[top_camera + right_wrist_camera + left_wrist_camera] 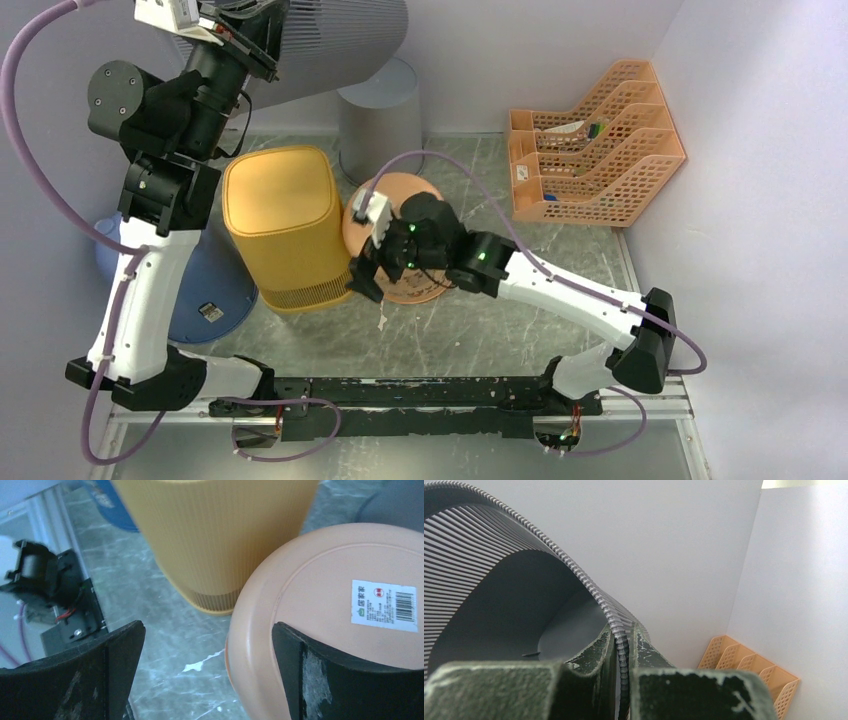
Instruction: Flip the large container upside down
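The large container [330, 40] is a grey ribbed bin held high at the back left, tilted and partly cut off by the top edge of the overhead view. My left gripper [245, 28] is shut on its rim. In the left wrist view the ribbed rim [621, 645] is pinched between the fingers of my left gripper [624, 652], with the bin's dark inside [499, 600] showing to the left. My right gripper [378, 265] is open low over the table; in its wrist view my right gripper [207, 630] straddles the edge of an upturned peach container [325, 580].
A yellow ribbed bin [280, 215] stands upside down mid-table, close to the peach container [400, 188]. A blue container [215, 290] sits by the left arm, a small grey bin [385, 115] at the back, and an orange file rack [590, 140] at the back right.
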`<state>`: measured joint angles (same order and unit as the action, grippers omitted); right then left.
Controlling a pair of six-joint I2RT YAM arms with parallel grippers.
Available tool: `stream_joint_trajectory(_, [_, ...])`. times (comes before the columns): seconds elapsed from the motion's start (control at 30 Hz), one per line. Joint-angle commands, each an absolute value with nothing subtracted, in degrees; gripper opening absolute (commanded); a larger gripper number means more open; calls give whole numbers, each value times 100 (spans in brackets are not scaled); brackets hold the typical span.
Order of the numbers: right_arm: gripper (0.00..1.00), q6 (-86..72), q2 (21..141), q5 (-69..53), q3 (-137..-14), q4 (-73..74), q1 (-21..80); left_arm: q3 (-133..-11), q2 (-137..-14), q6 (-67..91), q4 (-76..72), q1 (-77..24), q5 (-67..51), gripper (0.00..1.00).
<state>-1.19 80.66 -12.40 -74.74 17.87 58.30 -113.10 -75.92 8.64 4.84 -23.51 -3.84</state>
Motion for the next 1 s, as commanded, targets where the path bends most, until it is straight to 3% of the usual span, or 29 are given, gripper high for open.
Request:
stream_joint_trajectory(0.0, [100, -218, 8173, -1464, -7321, 2148, 6438, -11680, -7561, 813, -722, -2364, -450, 7])
stream_joint_trajectory(0.2, [100, -405, 8530, -1538, -7164, 1544, 6692, -11891, -7572, 859, -628, -2364, -492, 7])
stream_joint_trajectory(0.53, [100, -161, 8623, -293, -7445, 1952, 6681, -11884, -7427, 710, -419, -2364, -406, 7])
stream_joint_trajectory(0.97, [100, -299, 8939, -638, -7298, 1483, 6688, -11971, -7393, 793, -415, -2364, -489, 7])
